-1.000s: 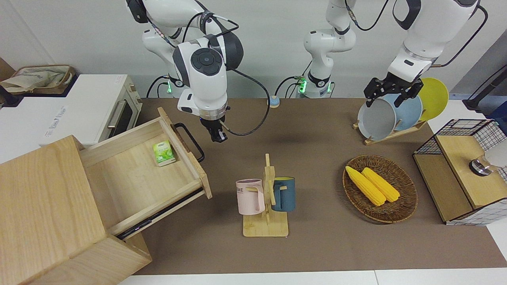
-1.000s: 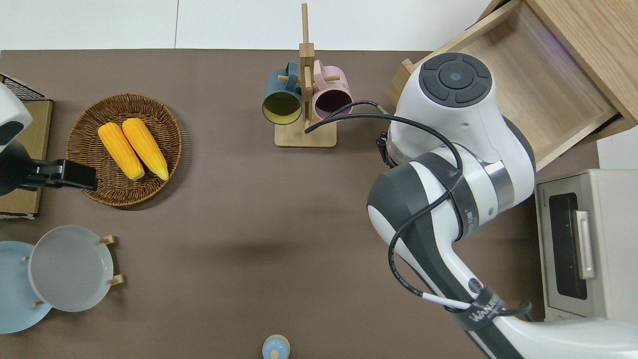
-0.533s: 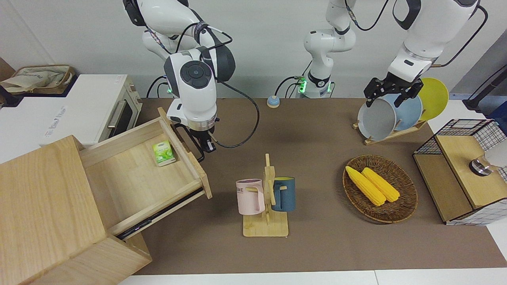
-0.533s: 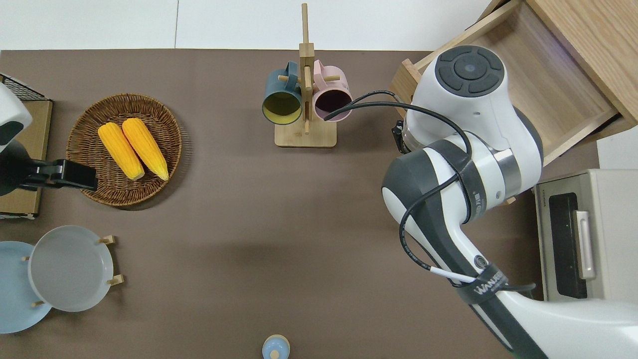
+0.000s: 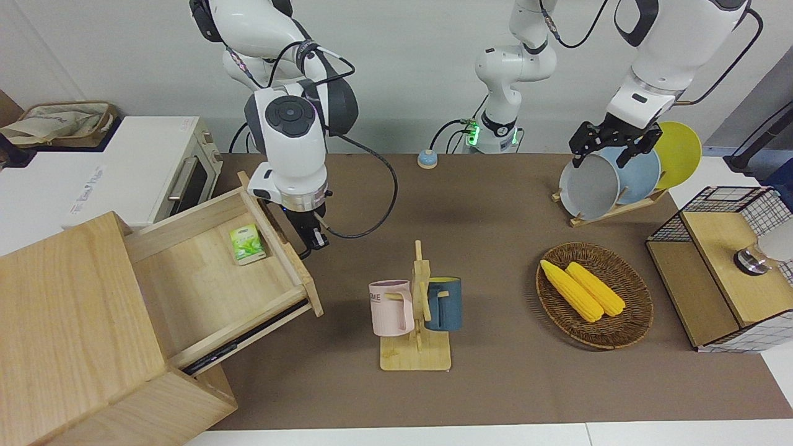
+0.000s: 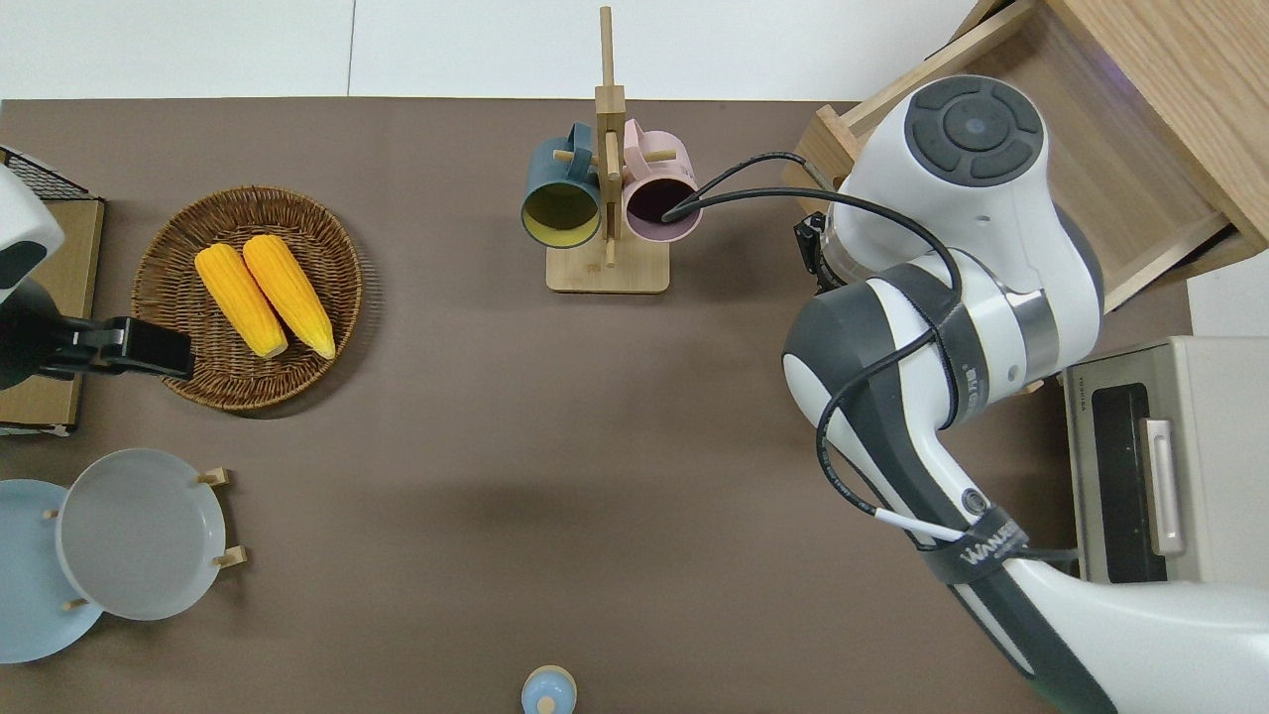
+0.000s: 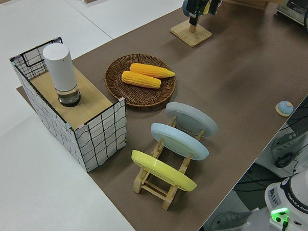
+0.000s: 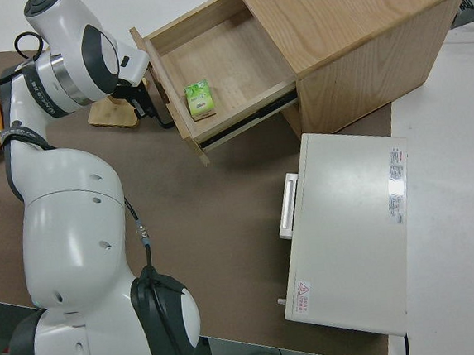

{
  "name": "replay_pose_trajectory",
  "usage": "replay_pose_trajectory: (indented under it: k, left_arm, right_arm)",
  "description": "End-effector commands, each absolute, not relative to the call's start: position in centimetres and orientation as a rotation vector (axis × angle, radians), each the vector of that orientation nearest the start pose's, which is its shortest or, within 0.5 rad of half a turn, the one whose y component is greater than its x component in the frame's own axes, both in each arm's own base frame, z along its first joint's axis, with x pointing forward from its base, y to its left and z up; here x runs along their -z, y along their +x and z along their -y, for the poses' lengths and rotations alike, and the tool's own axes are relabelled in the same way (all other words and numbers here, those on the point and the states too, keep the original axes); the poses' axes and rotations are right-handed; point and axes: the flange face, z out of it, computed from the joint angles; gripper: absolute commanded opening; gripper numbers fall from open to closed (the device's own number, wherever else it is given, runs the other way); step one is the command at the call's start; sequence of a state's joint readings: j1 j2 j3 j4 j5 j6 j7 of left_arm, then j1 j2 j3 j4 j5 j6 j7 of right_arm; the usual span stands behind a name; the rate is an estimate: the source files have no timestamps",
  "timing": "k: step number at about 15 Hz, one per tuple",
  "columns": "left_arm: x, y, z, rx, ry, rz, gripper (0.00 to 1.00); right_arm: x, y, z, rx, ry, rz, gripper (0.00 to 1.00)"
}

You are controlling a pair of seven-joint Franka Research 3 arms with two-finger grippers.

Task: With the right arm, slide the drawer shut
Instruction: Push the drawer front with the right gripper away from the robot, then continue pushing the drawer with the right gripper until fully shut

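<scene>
The light-wood drawer (image 5: 204, 285) stands partly open from the pale cabinet (image 5: 68, 322), with a green packet (image 5: 246, 243) inside. It also shows in the right side view (image 8: 219, 63) and the overhead view (image 6: 1100, 169). My right gripper (image 5: 311, 236) hangs low against the drawer's front panel (image 5: 286, 257), at the black loop handle, which it mostly hides. Its fingers look shut and hold nothing. In the right side view the right gripper (image 8: 144, 111) touches the panel. My left gripper (image 5: 606, 152) is parked.
A mug rack (image 5: 416, 313) with a pink and a blue mug stands close to the drawer's front corner. A white toaster oven (image 5: 179, 173) stands beside the cabinet, nearer to the robots. A basket of corn (image 5: 595, 294), a plate rack (image 5: 619, 176) and a wire-mesh box (image 5: 725, 266) are toward the left arm's end.
My right gripper has moved from over the mat to the drawer's front and lowered. The drawer has slid a little way into the cabinet, carrying the green packet with it.
</scene>
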State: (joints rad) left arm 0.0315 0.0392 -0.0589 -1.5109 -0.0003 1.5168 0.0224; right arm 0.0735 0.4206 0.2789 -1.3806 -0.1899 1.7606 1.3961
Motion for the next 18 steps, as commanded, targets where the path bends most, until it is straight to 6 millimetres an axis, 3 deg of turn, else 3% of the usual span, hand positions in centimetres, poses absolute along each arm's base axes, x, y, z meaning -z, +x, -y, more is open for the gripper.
replay_pose_trajectory:
  k: [1,10,18]
  left_arm:
    - [-62.9,56.3,1.3,-0.062,-3.126,-0.094,0.99]
    - [-63.0,56.3,1.3,-0.060,-3.126,-0.094,0.99]
    - [-62.9,56.3,1.3,-0.062,-3.126,-0.094,0.99]
  right_arm:
    - [-48.2,67.3,-15.8,0.124,-2.780,-1.538,0.000]
    - [-48.7,69.1,-9.7,0.132,-2.790,-1.499,0.000]
    - [-48.0,70.0,-5.4,0.133,-2.822,-1.437,0.000]
